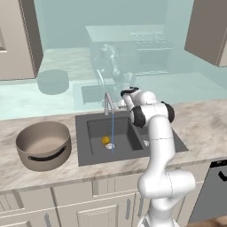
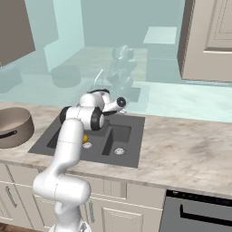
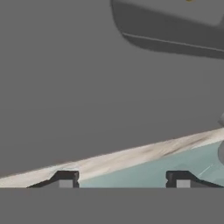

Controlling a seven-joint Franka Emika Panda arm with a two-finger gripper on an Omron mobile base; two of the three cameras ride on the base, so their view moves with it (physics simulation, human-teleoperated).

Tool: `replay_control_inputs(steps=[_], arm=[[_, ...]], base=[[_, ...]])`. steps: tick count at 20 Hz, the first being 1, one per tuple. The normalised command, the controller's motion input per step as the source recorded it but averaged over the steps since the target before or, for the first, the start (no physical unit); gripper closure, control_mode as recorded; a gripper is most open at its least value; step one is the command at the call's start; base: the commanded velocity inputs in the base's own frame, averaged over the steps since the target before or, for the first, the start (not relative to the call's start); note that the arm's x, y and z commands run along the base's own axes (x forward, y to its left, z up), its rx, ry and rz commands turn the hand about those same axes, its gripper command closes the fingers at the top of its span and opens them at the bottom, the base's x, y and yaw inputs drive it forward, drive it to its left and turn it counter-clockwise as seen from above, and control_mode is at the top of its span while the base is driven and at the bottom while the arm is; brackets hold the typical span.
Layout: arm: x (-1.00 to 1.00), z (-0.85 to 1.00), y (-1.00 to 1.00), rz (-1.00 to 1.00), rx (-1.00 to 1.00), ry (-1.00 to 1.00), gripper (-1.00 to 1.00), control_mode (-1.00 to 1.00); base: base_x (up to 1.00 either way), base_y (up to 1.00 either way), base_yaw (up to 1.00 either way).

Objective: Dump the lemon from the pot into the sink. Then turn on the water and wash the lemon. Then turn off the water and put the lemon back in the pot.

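The lemon (image 1: 105, 140) lies in the larger basin of the dark grey sink (image 1: 166, 137), beside the silver drain. A thin stream of water (image 1: 112, 131) falls from the faucet (image 1: 107, 104) just next to it. From the right base view the lemon (image 2: 84, 137) peeks out from behind my arm. The taupe pot (image 1: 44, 144) stands upright on the counter left of the sink, with nothing visible inside. My gripper (image 3: 121, 180) is open over the sink's back rim near the faucet, its fingertips (image 3: 65, 179) wide apart with nothing between them.
The smaller basin (image 2: 118, 138) lies to the right of the larger one. Marble counter (image 1: 199, 128) stretches right of the sink, with a dark dishwasher front (image 2: 199, 213) below it. Wall cabinets (image 2: 208, 41) hang above. A teal mirrored backsplash (image 1: 133, 53) rises behind the counter.
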Motion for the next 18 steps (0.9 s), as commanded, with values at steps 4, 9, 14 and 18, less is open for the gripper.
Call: replay_control_inputs(steps=[4, 9, 14, 18], arm=[[0.38, 0.0, 0.49, -0.06, 0.01, 0.17, -1.0, -1.0], [0.47, 0.0, 0.52, -0.05, 0.05, 0.18, -1.0, -1.0], [0.46, 0.0, 0.48, -0.02, 0.12, 0.21, -1.0, -1.0], [0.45, 0.0, 0.58, 0.0, 0.14, 0.22, -1.0, -1.0]], base=[[0.0, 0.0, 0.0], [0.0, 0.0, 0.0], [0.0, 0.0, 0.0], [0.0, 0.0, 0.0]])
